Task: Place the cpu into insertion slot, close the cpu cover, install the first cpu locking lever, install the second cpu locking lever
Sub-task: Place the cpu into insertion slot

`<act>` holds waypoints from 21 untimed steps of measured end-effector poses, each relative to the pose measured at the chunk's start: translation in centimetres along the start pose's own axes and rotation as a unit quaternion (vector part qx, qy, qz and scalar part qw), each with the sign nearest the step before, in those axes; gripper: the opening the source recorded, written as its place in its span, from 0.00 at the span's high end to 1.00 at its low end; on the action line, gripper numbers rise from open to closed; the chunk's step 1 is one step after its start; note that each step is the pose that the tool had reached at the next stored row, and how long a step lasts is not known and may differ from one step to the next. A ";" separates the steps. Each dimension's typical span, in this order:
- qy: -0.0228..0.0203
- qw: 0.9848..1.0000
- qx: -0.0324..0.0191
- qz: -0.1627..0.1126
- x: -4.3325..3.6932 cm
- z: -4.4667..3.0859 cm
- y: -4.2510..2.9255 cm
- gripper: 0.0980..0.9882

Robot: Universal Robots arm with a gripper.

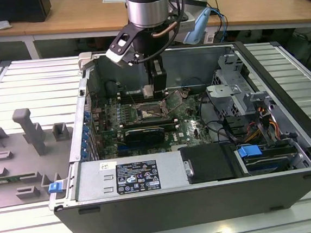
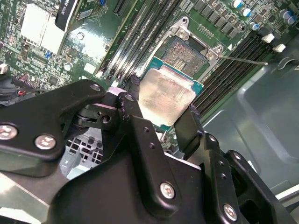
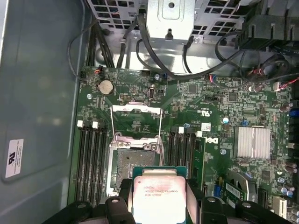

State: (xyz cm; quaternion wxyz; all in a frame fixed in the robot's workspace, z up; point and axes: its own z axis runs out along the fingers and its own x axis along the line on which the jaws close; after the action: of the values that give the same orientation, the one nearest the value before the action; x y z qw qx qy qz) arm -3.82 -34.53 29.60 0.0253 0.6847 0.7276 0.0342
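- My gripper (image 1: 154, 89) reaches down into the open computer case (image 1: 206, 199), directly over the insertion slot (image 1: 154, 112).
- My jaws are pinching the cpu (image 2: 166, 95), with one finger (image 2: 132, 91) against each of two opposite edges. The silvery lid faces up toward my wrist.
- The cpu hangs above the insertion slot and does not touch it. I judge it is not yet squared over it, because in both wrist views most of the dark socket field lies bare past the chip's edge.
- The cpu cover (image 3: 136, 108) is swung open, raised at the side of the insertion slot farthest from the cpu.
- A locking lever (image 2: 243, 60) stands free beside the slot, not hooked down.
- Memory slots (image 3: 91, 149) flank the insertion slot on both sides.
- I judge the chip to be light, thin and stiff, and its smooth metal lid will slip if my grip loosens.
- It looks fragile where it matters: the underside contacts and the socket's pins would not forgive a tilt or a drop.
- The bare board edges are the right place to hold it, so I would keep it level and never press on its face.
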 end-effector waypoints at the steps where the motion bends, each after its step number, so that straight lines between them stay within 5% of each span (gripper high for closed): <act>1: 0.000 1.000 0.000 0.002 0.00 0.04 -0.01 0.50; 21: -0.001 1.000 0.000 0.016 -0.01 0.50 -0.04 0.50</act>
State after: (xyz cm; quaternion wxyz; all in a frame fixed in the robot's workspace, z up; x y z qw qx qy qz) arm -3.83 -34.53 29.10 0.0258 0.6965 0.7163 0.0336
